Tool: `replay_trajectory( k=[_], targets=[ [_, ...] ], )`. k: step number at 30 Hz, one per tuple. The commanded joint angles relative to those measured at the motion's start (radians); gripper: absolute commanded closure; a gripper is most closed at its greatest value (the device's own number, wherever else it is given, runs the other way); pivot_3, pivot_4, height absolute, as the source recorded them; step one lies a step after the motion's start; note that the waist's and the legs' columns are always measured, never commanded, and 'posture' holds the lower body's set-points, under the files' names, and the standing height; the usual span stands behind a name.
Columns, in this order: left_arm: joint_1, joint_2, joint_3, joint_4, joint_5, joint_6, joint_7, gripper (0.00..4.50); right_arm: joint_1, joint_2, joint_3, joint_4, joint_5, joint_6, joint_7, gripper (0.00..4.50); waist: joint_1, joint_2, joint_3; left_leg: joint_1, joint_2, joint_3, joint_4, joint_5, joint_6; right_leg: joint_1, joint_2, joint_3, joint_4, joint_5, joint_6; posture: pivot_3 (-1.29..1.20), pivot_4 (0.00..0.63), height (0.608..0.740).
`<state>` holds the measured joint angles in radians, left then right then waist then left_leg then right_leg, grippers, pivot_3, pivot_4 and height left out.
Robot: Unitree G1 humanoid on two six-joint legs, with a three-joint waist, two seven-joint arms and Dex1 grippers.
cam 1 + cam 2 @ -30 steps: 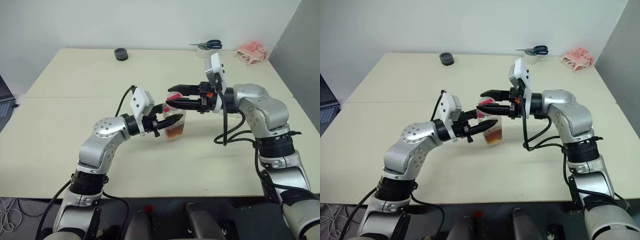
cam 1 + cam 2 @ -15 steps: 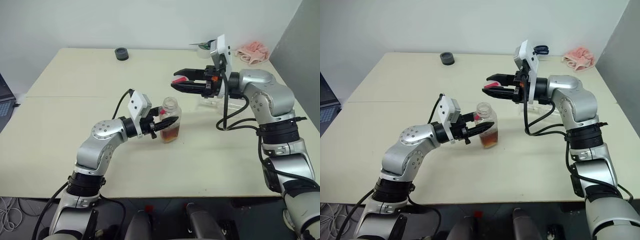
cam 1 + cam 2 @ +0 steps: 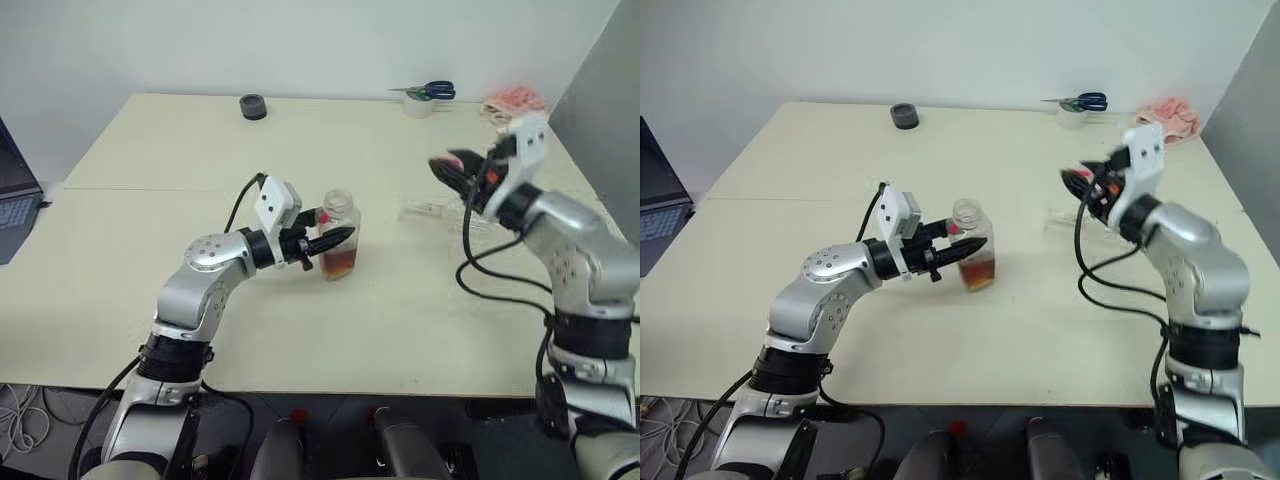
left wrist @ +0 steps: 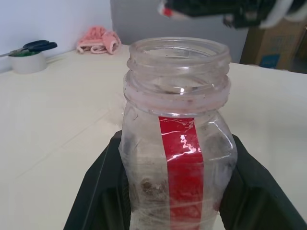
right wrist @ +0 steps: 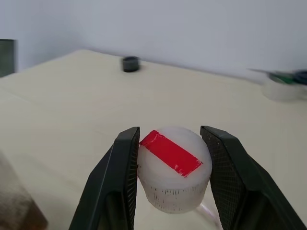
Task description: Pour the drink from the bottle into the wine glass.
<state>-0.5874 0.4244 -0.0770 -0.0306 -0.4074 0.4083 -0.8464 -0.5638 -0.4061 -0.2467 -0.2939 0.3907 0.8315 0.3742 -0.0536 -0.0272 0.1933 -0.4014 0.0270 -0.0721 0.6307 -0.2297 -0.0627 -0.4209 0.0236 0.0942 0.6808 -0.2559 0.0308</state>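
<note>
Both eye views look forward and down from the head over the whole table (image 3: 150, 320) to its far edge — nearly the same scene, slightly offset. The left wrist view sits very close behind the bottle (image 4: 178, 143), facing the table's far right corner. The right wrist view looks low across the table toward its far left — close on the cap (image 5: 173, 167).

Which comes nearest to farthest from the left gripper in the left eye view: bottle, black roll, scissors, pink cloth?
1. The bottle, held in the left gripper.
2. The black roll, at the table's far edge, left of centre.
3. The scissors, far edge, to the right.
4. The pink cloth, far right corner.
</note>
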Motion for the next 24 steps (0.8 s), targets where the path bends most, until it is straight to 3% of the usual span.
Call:
replay_trajectory(
  k=[1, 5, 7, 8, 14, 24],
  targets=[
    [-0.049, -0.013, 0.013, 0.018, 0.001, -0.06, -0.03, 2.66, 0.144, 0.029, -0.069, -0.179, -0.044, 0.002, -0.133, 2.79, 0.001, 0.0, 0.0, 0.0, 0.0, 0.0, 0.0, 0.0, 0.0, 0.0, 0.0, 0.0, 0.0, 0.0, 0.0, 0.0, 0.15, 0.74],
    [-0.089, -0.037, 0.0, 0.084, 0.011, -0.091, -0.058, 2.66, 0.387, 0.133, -0.087, -0.185, -0.154, -0.106, -0.281, 2.79, -0.001, 0.0, -0.001, 0.001, 0.0, 0.001, 0.0, 0.0, 0.0, 0.0, 0.0, 0.001, 0.0, -0.003, 0.004, 0.0, 0.15, 0.74],
    [-0.1, -0.049, -0.008, 0.105, 0.016, -0.101, -0.074, 2.66, 0.42, 0.165, -0.091, -0.119, -0.19, -0.184, -0.32, 2.79, -0.004, 0.0, 0.0, 0.001, 0.0, 0.001, 0.0, 0.0, 0.0, 0.001, 0.001, 0.001, 0.0, -0.003, 0.005, 0.0, 0.15, 0.74],
    [-0.104, -0.053, -0.012, 0.114, 0.018, -0.107, -0.083, 2.66, 0.424, 0.178, -0.1, -0.087, -0.194, -0.211, -0.332, 2.07, -0.009, 0.0, 0.0, 0.001, 0.0, 0.003, 0.0, 0.0, 0.0, 0.0, 0.0, 0.003, 0.0, -0.003, 0.005, 0.0, 0.15, 0.74],
    [-0.13, -0.07, -0.015, 0.159, 0.032, -0.133, -0.112, 2.66, 0.427, 0.177, -0.114, 0.028, -0.214, -0.324, -0.346, 0.08, -0.012, 0.0, 0.0, 0.002, 0.001, 0.005, 0.0, 0.0, 0.0, 0.0, 0.002, 0.005, 0.0, -0.002, 0.006, 0.0, 0.15, 0.74],
    [-0.126, -0.045, 0.02, 0.198, 0.048, -0.158, -0.099, 2.66, 0.426, 0.112, -0.083, 0.002, -0.19, -0.268, -0.283, 0.0, -0.011, 0.0, -0.001, 0.002, 0.001, 0.004, 0.0, 0.0, 0.0, 0.001, 0.002, 0.005, 0.0, -0.002, 0.006, 0.0, 0.15, 0.74]
  ],
)
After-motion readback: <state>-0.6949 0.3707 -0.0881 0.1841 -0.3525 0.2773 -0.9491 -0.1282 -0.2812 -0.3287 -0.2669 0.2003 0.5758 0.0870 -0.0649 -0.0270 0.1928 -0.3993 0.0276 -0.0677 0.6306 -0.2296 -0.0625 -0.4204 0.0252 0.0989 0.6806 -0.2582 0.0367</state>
